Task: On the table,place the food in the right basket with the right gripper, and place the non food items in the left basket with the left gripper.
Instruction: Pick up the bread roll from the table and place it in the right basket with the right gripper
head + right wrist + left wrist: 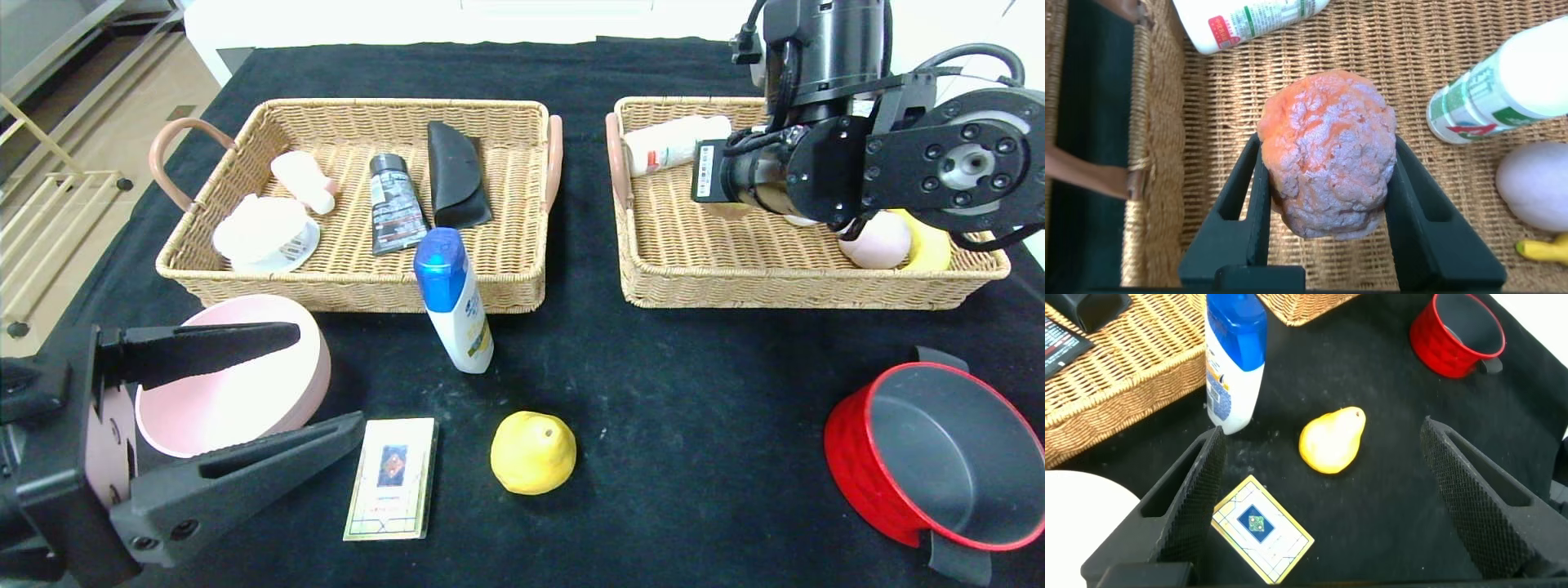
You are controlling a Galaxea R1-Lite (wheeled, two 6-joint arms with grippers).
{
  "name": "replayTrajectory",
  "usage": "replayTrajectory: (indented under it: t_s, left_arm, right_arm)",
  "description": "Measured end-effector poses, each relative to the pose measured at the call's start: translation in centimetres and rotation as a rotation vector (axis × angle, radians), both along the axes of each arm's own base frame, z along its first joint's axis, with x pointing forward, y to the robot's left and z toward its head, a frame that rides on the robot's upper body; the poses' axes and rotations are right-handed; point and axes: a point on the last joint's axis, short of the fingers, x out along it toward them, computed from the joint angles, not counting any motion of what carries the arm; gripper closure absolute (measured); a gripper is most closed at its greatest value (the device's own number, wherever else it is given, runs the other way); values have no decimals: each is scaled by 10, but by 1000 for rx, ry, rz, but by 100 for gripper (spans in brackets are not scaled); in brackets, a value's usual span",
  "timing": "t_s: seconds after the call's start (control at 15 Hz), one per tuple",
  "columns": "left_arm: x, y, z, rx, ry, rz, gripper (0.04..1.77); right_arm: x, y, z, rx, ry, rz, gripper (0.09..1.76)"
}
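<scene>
My right gripper (1327, 147) is shut on a lumpy orange-brown piece of food (1327, 155), held just above the woven floor of the right basket (775, 287). In the head view the right arm (857, 155) hides that hand. My left gripper (331, 376) hangs open at the front left, over the pink bowl (237, 392). Its jaws stand wide with nothing between them. A yellow pear (533, 452), a gold-edged card box (392, 478) and an upright white bottle with a blue cap (453, 302) sit on the black cloth ahead of it. The left basket (351, 287) stands behind them.
The left basket holds a white cup-like item (265, 233), a small pink-white bottle (304, 181), a grey tube (394, 204) and a black pouch (455, 175). The right basket holds a white bottle (673, 143), a pale egg shape (882, 241) and a yellow item (931, 245). A red pot (939, 457) sits front right.
</scene>
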Motion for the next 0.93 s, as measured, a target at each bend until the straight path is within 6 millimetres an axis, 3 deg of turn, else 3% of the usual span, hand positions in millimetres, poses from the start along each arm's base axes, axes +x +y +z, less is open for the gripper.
replayTrajectory:
  t_s: [0.13, 0.47, 0.93]
  left_arm:
    - [0, 0, 0, -1, -1, 1, 9]
    - [1, 0, 0, 0, 1, 2, 9]
    - [2, -1, -2, 5, 10, 0, 9]
  right_arm:
    - [4, 2, -4, -9, 3, 0, 98]
    - [7, 5, -9, -14, 13, 2, 58]
    - [6, 6, -9, -25, 16, 8, 32]
